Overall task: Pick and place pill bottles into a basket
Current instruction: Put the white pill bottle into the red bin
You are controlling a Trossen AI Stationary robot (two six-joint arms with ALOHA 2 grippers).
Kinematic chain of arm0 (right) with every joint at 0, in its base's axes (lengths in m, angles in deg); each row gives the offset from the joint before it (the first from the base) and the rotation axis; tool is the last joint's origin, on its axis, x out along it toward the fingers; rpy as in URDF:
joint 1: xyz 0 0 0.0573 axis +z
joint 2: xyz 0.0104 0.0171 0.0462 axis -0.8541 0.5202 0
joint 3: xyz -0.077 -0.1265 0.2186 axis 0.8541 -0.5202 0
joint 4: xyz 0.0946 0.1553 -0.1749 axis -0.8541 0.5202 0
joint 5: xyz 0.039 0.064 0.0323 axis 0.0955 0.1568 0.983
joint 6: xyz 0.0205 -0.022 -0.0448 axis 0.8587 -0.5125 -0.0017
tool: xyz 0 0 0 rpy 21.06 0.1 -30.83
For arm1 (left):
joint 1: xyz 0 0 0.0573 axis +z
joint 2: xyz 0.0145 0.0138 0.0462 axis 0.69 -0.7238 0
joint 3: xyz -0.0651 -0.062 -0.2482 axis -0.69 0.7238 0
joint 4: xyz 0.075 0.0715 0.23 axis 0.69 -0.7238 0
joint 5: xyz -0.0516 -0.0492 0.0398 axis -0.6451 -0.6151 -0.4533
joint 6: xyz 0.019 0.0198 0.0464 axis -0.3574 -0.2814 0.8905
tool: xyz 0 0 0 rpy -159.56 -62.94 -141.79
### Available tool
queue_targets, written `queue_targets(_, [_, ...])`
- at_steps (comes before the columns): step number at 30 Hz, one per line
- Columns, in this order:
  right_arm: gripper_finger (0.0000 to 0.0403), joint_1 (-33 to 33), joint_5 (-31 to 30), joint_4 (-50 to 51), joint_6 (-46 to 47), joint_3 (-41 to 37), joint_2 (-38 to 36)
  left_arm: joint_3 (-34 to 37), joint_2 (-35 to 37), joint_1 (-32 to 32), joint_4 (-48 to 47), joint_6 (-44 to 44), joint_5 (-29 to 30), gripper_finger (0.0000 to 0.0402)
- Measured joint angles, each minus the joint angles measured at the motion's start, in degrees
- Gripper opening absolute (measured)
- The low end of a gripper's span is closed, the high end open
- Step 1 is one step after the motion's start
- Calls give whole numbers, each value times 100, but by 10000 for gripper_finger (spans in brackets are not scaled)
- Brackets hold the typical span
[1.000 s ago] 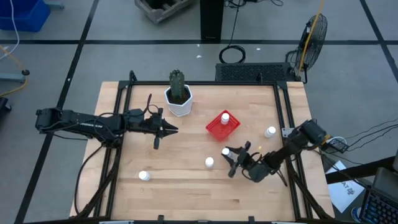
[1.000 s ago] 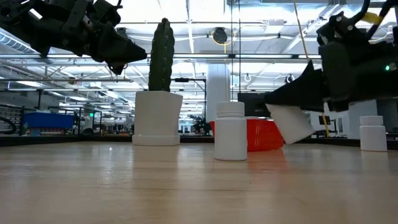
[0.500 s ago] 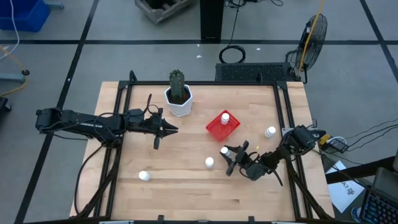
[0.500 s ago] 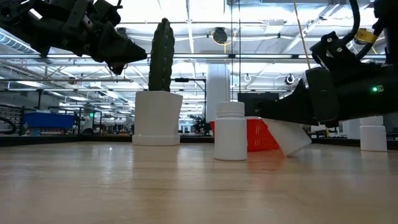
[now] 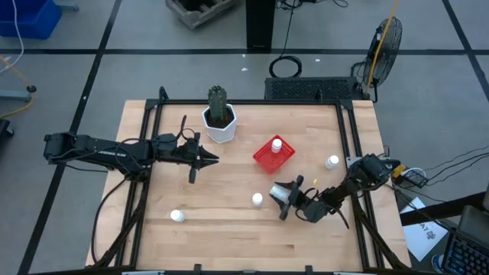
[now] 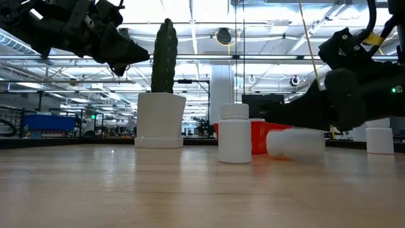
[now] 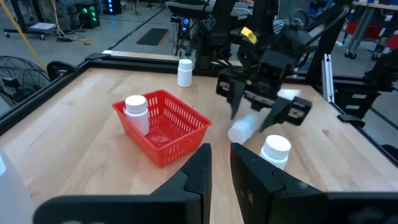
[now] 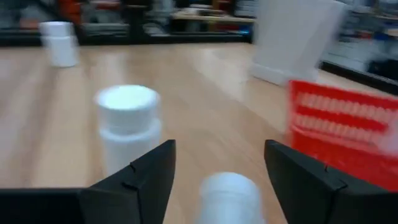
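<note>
**Q:** Bottles first: where are they?

**A:** Five small white pill bottles show. One stands upright inside the red basket [image 5: 273,153], at its far corner [image 5: 276,142]. One lies on its side on the wooden surface [image 5: 229,221], just in front of the basket, between the spread fingers of the right pincer [image 5: 280,200]; this toppled bottle [image 5: 279,193] appears in the low view as a blurred white cylinder resting flat [image 6: 295,142]. Another stands upright just beside it [image 5: 257,199], toward the left arm. A fourth stands near the right edge of the surface [image 5: 332,161], and a fifth stands alone near the front left corner [image 5: 176,215].

**Q:** Is the right pincer holding the fallen bottle?

**A:** Its fingers are apart on either side of the bottle. The right wrist view shows both dark fingers wide, with the bottle's cap between them [image 8: 228,198]. I cannot tell whether either finger touches it.

**Q:** And the left arm?

**A:** The left pincer [image 5: 214,160] hangs above the surface, left of the basket and well apart from it, near a white pot holding a cactus [image 5: 219,114]. In the left wrist view its two fingers are nearly together, with only a thin gap and nothing between them.
</note>
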Motion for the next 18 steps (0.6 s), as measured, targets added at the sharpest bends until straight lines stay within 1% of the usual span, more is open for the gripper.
queue_targets(3, [241, -54, 785, 174, -618, 42, -581, 0, 0, 0, -14, -4, -2, 62])
queue_targets(5, [238, -165, 1286, 888, -728, 154, -1216, 0, 0, 0, -9, -4, -2, 62])
queue_targets(7, [232, -339, 1750, 2321, -620, 439, -1946, 0, 0, 2, -8, 8, -2, 62])
queue_targets(8, [227, -469, 2017, 3328, -337, 677, -2289, 0, 0, 1, -13, 10, -2, 62])
queue_targets(10, [218, -777, 2711, 5635, 546, 1227, -2761, 0, 0, 0, -7, 13, -3, 62])
queue_targets(12, [212, -1116, 3438, 7314, 1244, 1746, -2964, 0, 0, 1, -11, 18, -4, 62])
queue_targets(13, [210, -1277, 3866, 7856, 1416, 1974, -3018, 0, 0, 1, -10, 18, -4, 62])
queue_targets(15, [210, -1546, 4561, 8573, 1575, 2371, -3060, 0, 0, 2, -16, 20, -4, 62])
queue_targets(18, [222, -1869, 5368, 9120, 1658, 2723, -2923, 0, 0, 0, -55, 21, -17, 62])
